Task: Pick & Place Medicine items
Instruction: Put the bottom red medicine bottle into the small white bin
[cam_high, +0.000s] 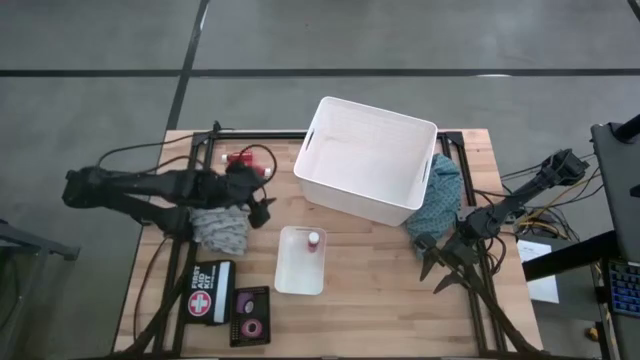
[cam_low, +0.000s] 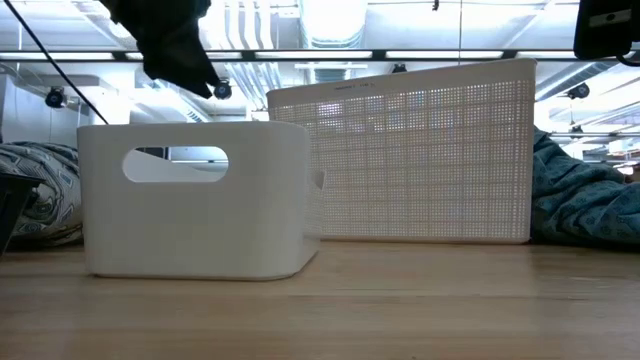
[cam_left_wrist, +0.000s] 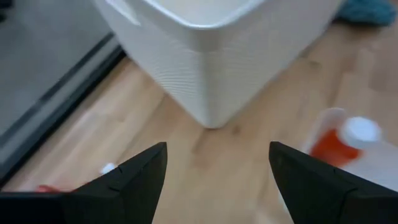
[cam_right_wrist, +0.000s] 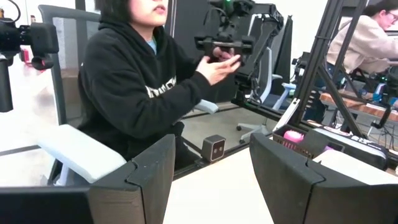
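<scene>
While a red bottle (cam_high: 313, 241) stands in the small white bin (cam_high: 300, 275) at lower centre of the high view, the left gripper (cam_high: 262, 211) hovers left of it, fingers apart and empty. Another red bottle (cam_high: 238, 158) lies at upper left. The right gripper (cam_high: 437, 268), fingers apart, waits at right.
</scene>
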